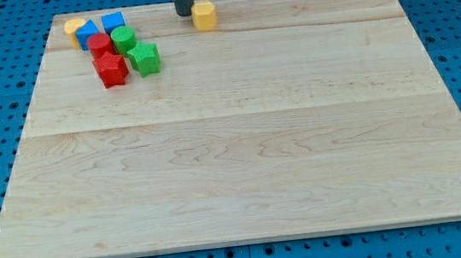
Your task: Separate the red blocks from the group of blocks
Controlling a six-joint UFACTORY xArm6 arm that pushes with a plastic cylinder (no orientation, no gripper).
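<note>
Red blocks [106, 59] sit clustered with greens and blues at the desk's [241, 145] top left; my tip [184, 13], no hand, touches a yellow block [204, 15].

**Even overhead light, soft shadows, slightly soft picture**

From my station the feed is bright and evenly lit, the light apparently coming from above. The pale wood bench [241, 145] shows no hot glare, only a faint sheen along the top edge just beside my tip [183, 14]. Shadows are short and soft: a small dark patch sits right under my tip, and thin dark edges hug the red star block [111, 70] and green star block [144, 59] well to the view's left of it. The picture is low in resolution and mildly soft all over. The bench edges run straight, with perspective narrowing toward the view's top.
</note>
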